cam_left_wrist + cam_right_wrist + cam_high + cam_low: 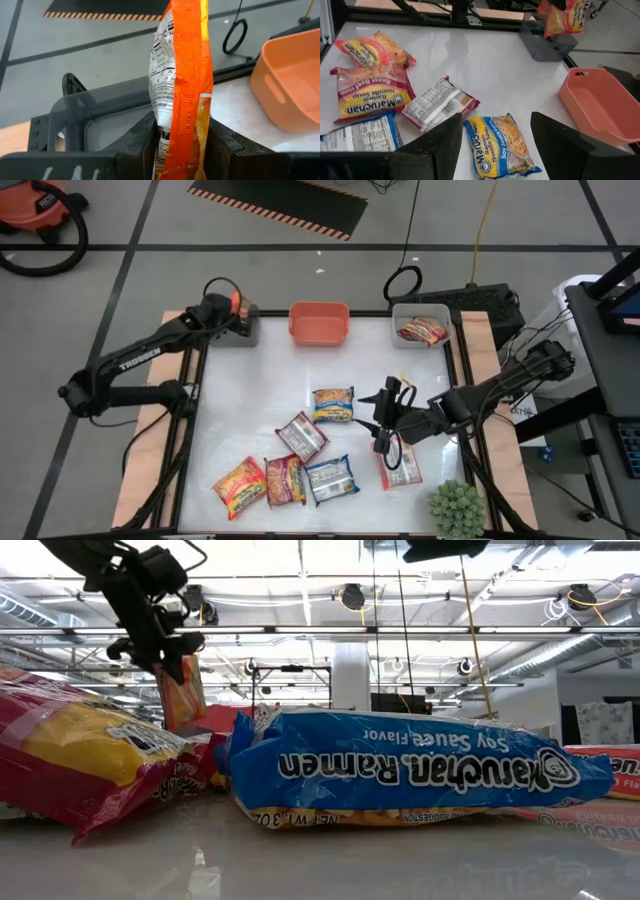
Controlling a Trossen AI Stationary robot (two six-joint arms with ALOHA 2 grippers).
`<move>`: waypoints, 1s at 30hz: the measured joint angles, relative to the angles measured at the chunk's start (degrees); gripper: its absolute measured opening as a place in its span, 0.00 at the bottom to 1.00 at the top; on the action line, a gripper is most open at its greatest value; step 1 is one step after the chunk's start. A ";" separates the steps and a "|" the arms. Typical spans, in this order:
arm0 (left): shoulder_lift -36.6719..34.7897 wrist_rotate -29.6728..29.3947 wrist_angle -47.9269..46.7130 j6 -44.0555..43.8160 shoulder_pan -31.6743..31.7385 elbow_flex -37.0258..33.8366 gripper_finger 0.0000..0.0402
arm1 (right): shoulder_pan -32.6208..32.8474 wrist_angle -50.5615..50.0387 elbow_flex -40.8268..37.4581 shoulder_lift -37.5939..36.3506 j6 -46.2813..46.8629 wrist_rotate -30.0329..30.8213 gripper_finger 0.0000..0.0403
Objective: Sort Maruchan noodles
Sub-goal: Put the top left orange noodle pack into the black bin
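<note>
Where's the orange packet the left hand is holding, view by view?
High: orange packet top left, over the grey bin.
Low: upper left, hanging.
Left wrist: centre, clamped upright.
Right wrist: top right.
Shared landmark: orange bin, beside it.

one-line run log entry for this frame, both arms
left gripper: shut on orange packet, above dark grey bin | right gripper: open, over blue-and-yellow packet | orange bin: nothing in it
</note>
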 joint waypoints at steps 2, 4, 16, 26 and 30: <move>0.98 0.11 0.63 -0.33 0.34 0.00 0.30 | 0.00 1.62 -1.24 0.00 -0.19 -0.03 0.56; 1.75 0.12 0.76 -1.42 0.40 0.00 0.30 | 0.00 2.82 -1.96 0.02 -0.50 -0.05 0.56; 6.43 0.31 -0.31 -3.33 0.79 0.00 0.31 | 0.00 6.97 -2.00 0.02 -2.11 -0.27 0.56; 6.77 -1.93 -1.24 -2.11 0.79 0.00 0.46 | 0.00 6.97 -2.00 0.02 -2.12 -0.44 0.56; 6.77 -3.58 -2.66 -1.73 0.79 0.00 0.49 | 0.00 6.97 -2.00 0.02 -2.13 -0.44 0.56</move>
